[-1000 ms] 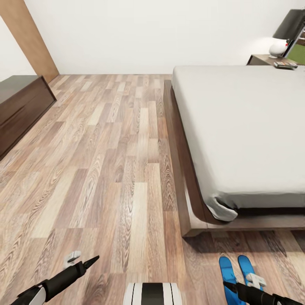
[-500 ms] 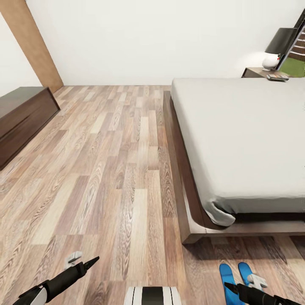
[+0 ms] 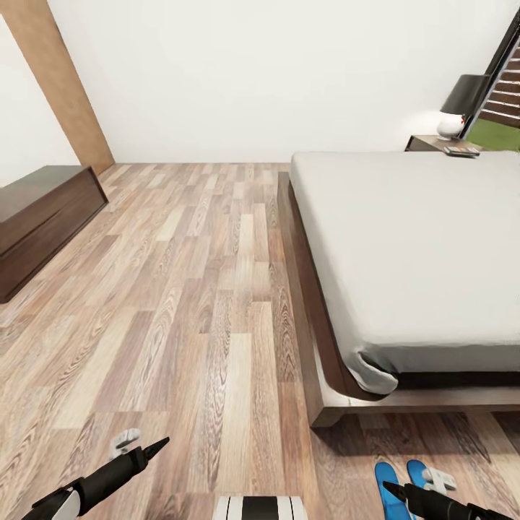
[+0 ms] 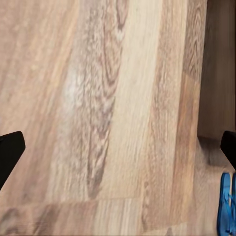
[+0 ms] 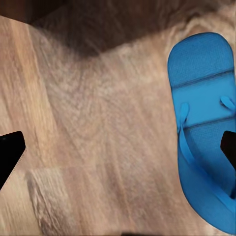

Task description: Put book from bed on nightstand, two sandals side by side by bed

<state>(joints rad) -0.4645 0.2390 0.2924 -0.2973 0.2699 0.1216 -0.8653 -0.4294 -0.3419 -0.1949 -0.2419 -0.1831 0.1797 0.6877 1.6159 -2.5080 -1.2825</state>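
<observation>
Head view looks down over the wood-plank floor (image 3: 180, 289) with the bed (image 3: 412, 245) as the landmark: its whitish-grey mattress sits on a dark brown frame. Just off the bed's foot corner, the two sandals (image 3: 408, 484) lie side by side on the floor, bright blue, close together and parallel. At the far head end of the bed stands the nightstand (image 3: 433, 143), carrying a lamp (image 3: 458, 108) and a small flat item that may be the book (image 3: 462, 151), too small to make out. Across the floor from the bed sits a long dark brown cabinet (image 3: 43, 217), beside a brown door (image 3: 65, 87). Both arms are held low and forward, reaching out level over the floor. The left gripper (image 3: 137, 448) hovers well apart from the bed, jaws spread wide on nothing. The right gripper (image 3: 415, 485) hangs over the sandals, jaws likewise wide; its wrist view shows one sandal (image 5: 206, 128) below, ungrasped.
</observation>
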